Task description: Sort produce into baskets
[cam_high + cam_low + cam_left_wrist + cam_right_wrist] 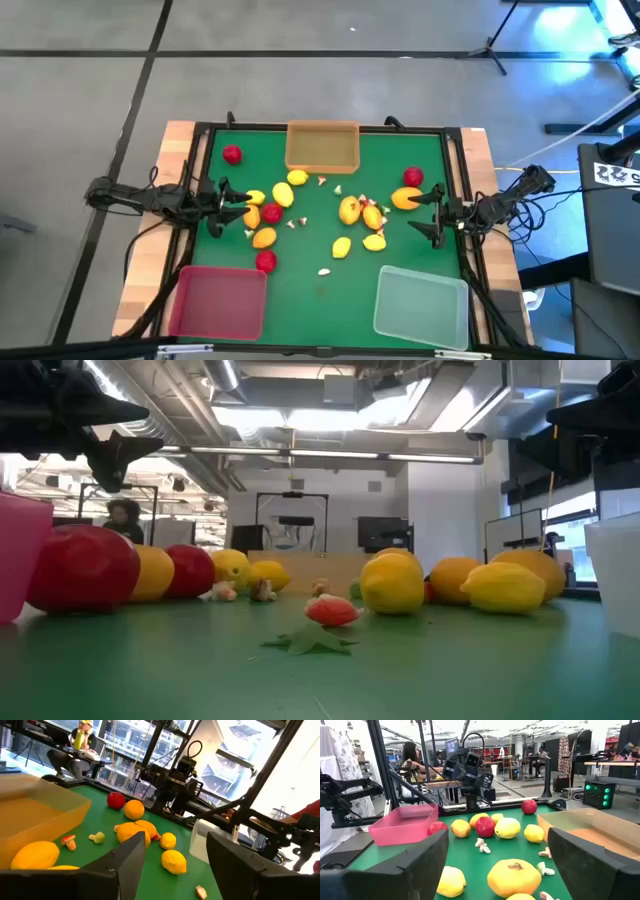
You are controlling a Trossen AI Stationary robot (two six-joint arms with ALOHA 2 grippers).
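The produce lies scattered on the green mat: red round fruits (232,154) (413,177), yellow and orange oval fruits (349,209) (264,237), and tiny whitish-and-red bits (326,270). An orange-tan basket (322,146) stands at the far middle, a red basket (217,302) near left, and a clear basket (421,305) near right. My left gripper (232,208) (175,841) is open at the left, pointing level at a yellow fruit (255,198) and an orange one (250,216). My right gripper (429,215) (497,840) is open at the right, beside an orange fruit (405,198).
A dark frame rail (204,150) and wooden borders (175,160) ring the mat. In the low view a red fruit (85,567) and a small red bit on a green leaf (330,612) lie near the front edge. People sit in the room beyond the table (412,757).
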